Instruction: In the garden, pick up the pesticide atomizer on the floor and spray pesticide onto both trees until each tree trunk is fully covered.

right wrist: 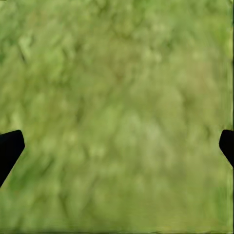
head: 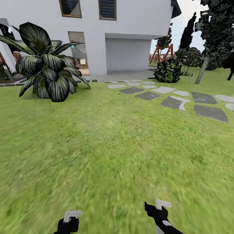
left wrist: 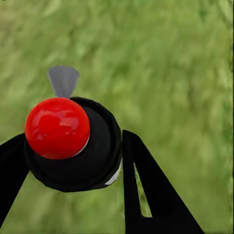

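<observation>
- Far left, a striped-leaf plant [head: 48, 70] sits before the white house [head: 130, 29].
- Near left, the left tool [left wrist: 73, 161] is clenched on the pesticide atomizer [left wrist: 78, 146], red cap up, above the grass floor [head: 113, 146].
- Near right, the right tool [right wrist: 117, 146] is spread wide, released.
- Far right, stepping stones [head: 175, 97], one pale tree trunk [head: 202, 70].

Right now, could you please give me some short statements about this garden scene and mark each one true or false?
1. The left gripper is closed on the pesticide atomizer. True.
2. The atomizer's top is blue. False: a red round cap sits on its black body.
3. The right gripper holds a second bottle. False: its fingers are wide apart with only grass between them.
4. Grey stepping stones lie in the lawn in front of the white house. True.
5. A pale tree trunk stands on the robot's left side. False: it leans at the far right, past the stones.
</observation>
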Available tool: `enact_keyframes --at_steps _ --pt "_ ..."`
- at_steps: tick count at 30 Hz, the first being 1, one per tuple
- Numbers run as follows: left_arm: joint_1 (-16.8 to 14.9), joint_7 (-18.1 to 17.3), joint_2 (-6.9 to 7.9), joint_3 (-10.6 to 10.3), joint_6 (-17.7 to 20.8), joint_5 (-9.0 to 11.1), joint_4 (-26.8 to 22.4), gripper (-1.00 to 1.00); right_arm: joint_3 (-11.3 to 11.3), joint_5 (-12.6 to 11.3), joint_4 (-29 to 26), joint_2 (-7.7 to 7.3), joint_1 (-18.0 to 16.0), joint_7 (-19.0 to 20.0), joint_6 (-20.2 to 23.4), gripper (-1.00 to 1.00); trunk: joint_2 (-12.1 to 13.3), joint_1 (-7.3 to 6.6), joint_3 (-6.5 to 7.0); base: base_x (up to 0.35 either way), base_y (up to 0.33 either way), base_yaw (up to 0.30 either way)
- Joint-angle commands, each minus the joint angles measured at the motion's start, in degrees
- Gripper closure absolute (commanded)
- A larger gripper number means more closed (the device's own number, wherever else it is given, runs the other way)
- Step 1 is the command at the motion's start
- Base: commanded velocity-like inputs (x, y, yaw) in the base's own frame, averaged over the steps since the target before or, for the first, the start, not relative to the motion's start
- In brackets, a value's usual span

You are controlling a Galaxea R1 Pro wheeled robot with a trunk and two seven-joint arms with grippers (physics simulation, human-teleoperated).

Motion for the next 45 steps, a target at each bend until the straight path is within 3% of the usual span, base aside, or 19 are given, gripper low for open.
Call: enact_keyframes --at_steps 1,45 --pt "0.00 0.00 -0.01 0.00 0.02 0.00 -0.01 1.00 0.00 0.00 0.00 0.00 0.00 0.00 0.00 -1.00 0.00 0.00 0.00 -0.143 -0.274 -0.300" --pt "0.00 0.00 0.02 0.01 0.04 0.00 -0.01 1.00 0.00 0.00 0.00 0.00 0.00 0.00 0.00 -1.00 0.00 0.00 0.00 -0.136 -0.274 -0.300"
